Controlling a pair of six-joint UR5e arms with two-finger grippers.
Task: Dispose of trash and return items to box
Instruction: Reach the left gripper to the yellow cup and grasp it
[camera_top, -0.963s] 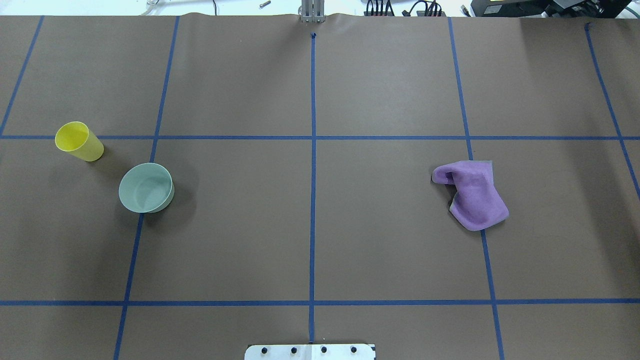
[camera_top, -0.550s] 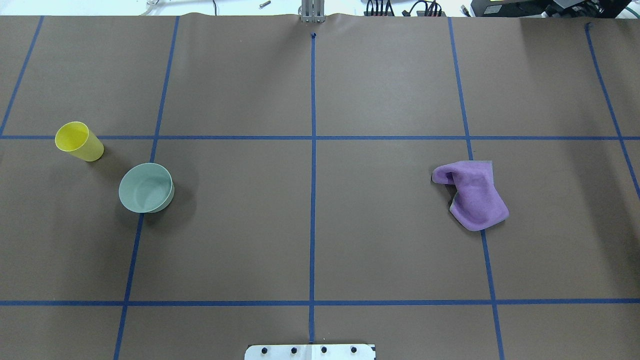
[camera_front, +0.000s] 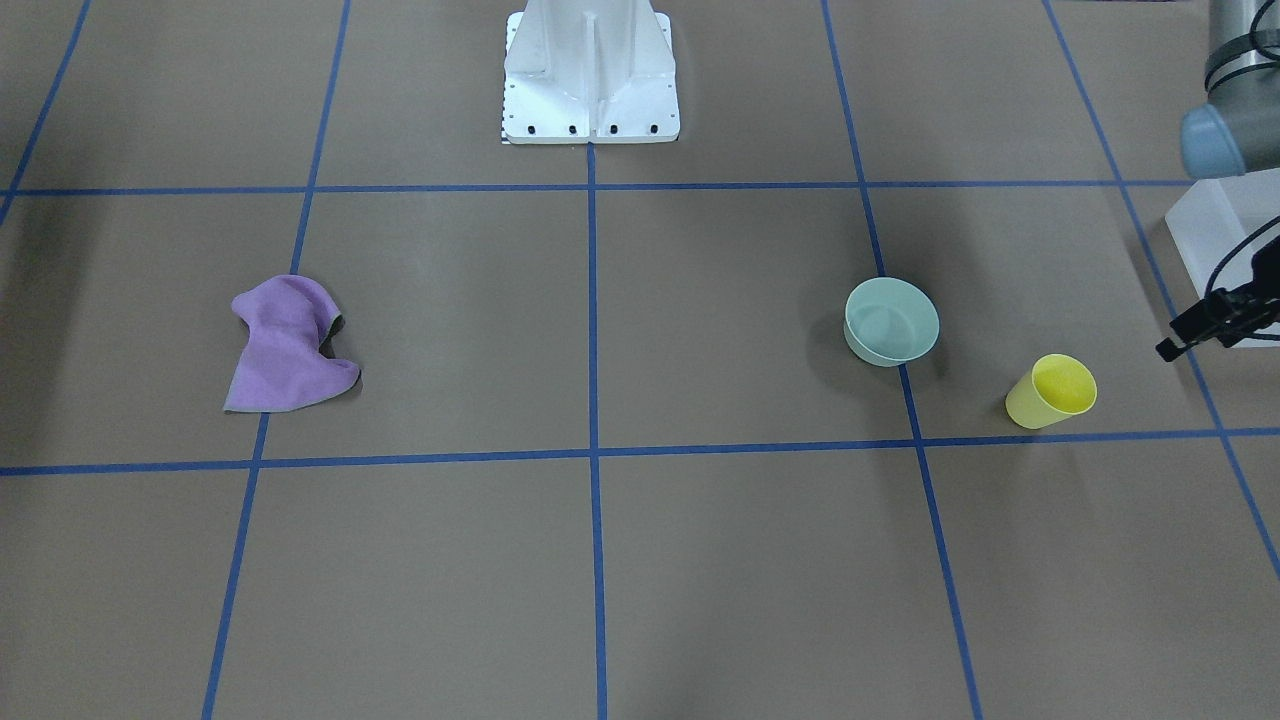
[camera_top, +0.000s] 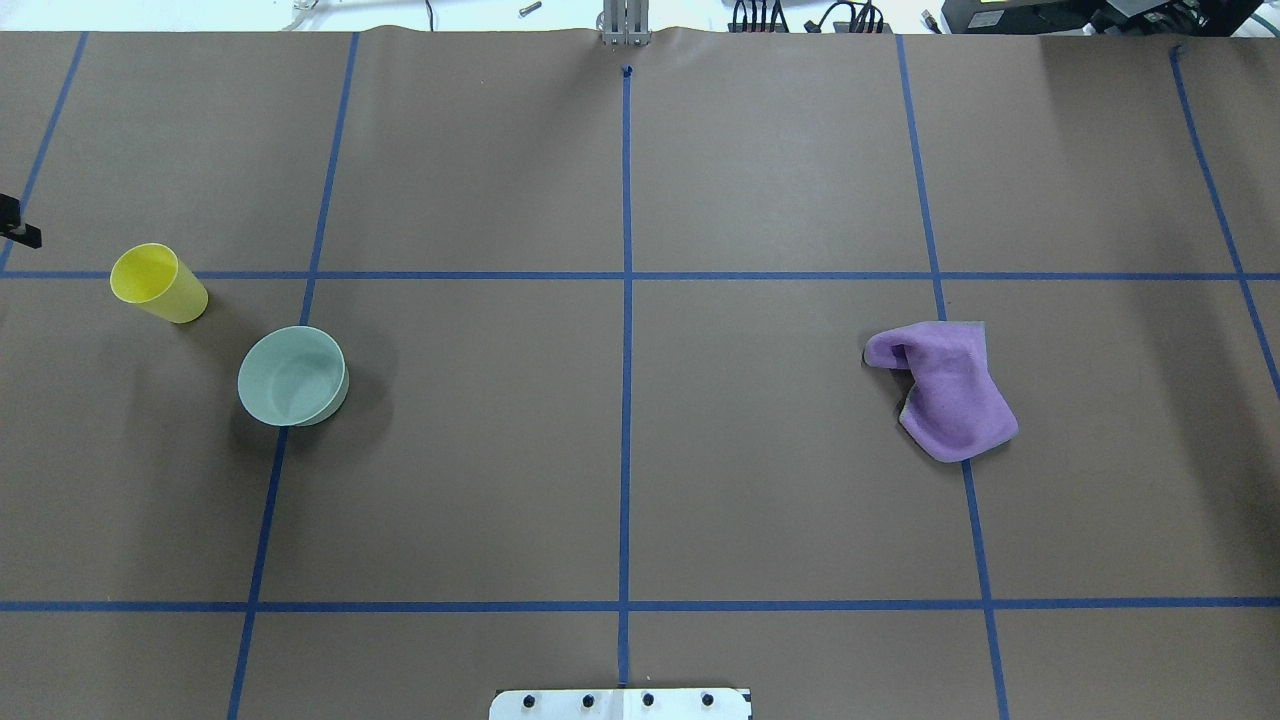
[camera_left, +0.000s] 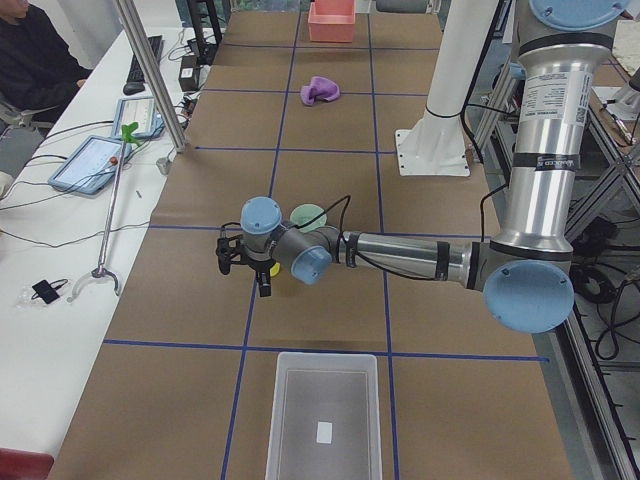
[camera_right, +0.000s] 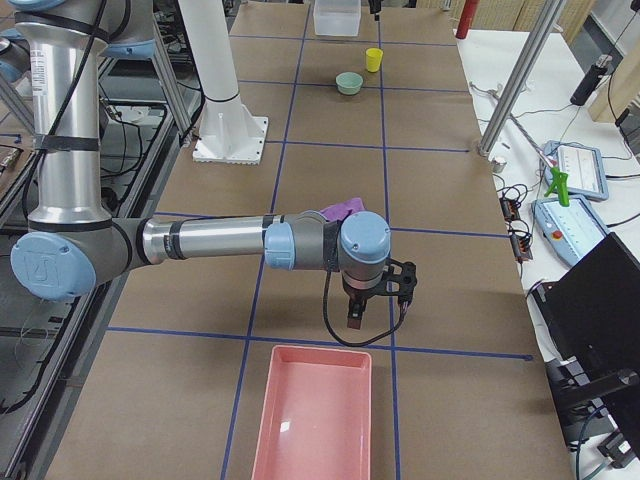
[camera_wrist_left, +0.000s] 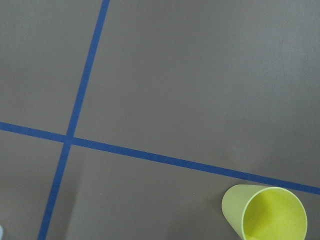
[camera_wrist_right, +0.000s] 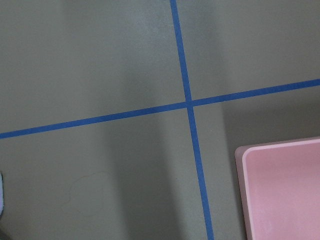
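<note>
The yellow cup stands upright at the table's left, also in the front view and the left wrist view. The mint-green bowl sits upright beside it, nearer the middle. The frosted white box stands at the table's left end; its corner shows in the front view. My left gripper hovers between box and cup, only its tip in the overhead view; it is open. My right gripper hangs above the table near the pink tray; it is open.
A crumpled purple cloth lies on the right half of the table. A pink tray stands at the table's right end, its corner in the right wrist view. The white robot base is at the near middle edge.
A black tip of my left gripper has come into the overhead view at its left edge, beyond the cup. The cup, bowl and cloth have not moved.
</note>
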